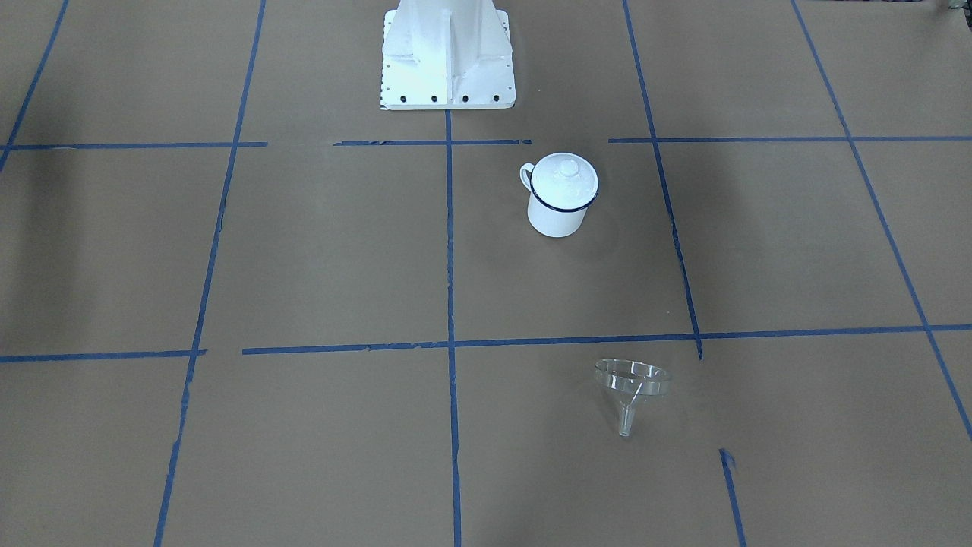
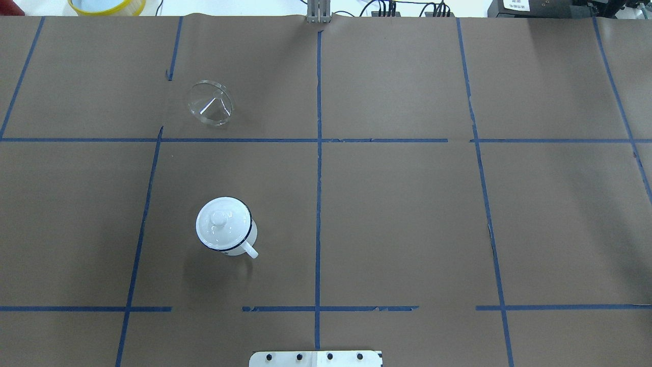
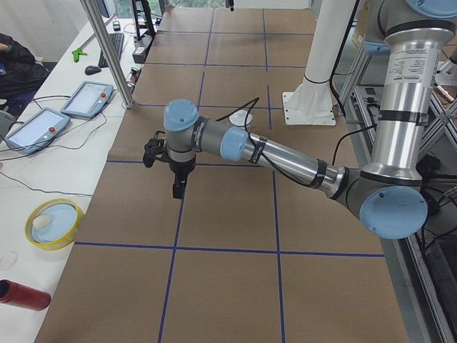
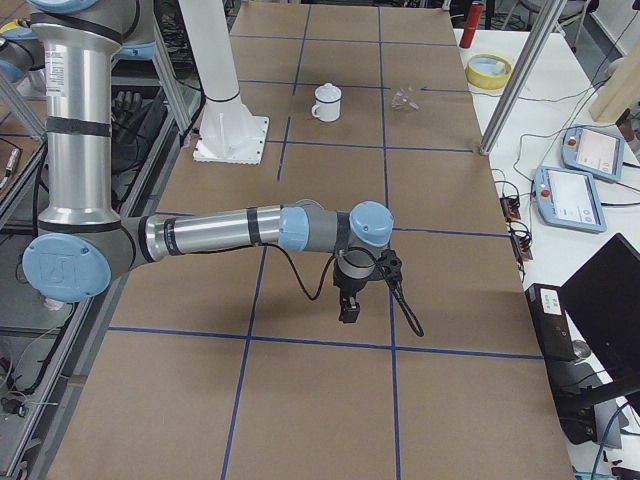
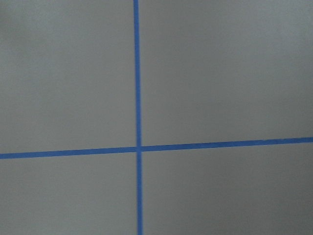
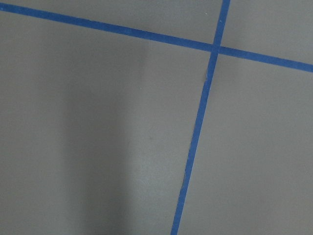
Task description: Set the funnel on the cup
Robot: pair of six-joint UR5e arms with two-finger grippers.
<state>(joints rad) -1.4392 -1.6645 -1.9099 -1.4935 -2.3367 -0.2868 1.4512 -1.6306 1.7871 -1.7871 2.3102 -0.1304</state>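
The cup (image 1: pixel 557 216) is a white enamel mug with a dark blue rim. It stands upright near the robot base, with a round white knobbed lid (image 1: pixel 563 176) over its mouth. It also shows in the overhead view (image 2: pixel 253 234). The clear funnel (image 1: pixel 630 387) rests on the paper farther from the base, mouth tilted, also in the overhead view (image 2: pixel 209 103). My left gripper (image 3: pixel 177 189) hangs over bare paper, away from both. My right gripper (image 4: pixel 350 308) hangs over bare paper at the other end. I cannot tell whether either is open or shut.
Brown paper with blue tape lines covers the table (image 2: pixel 407 214). The white robot base (image 1: pixel 448 57) stands at the near edge. A yellow-rimmed bowl (image 3: pixel 53 223), a red bottle (image 3: pixel 25 294) and control tablets (image 3: pixel 86 100) lie beyond the far edge, by a metal post (image 3: pixel 107 50).
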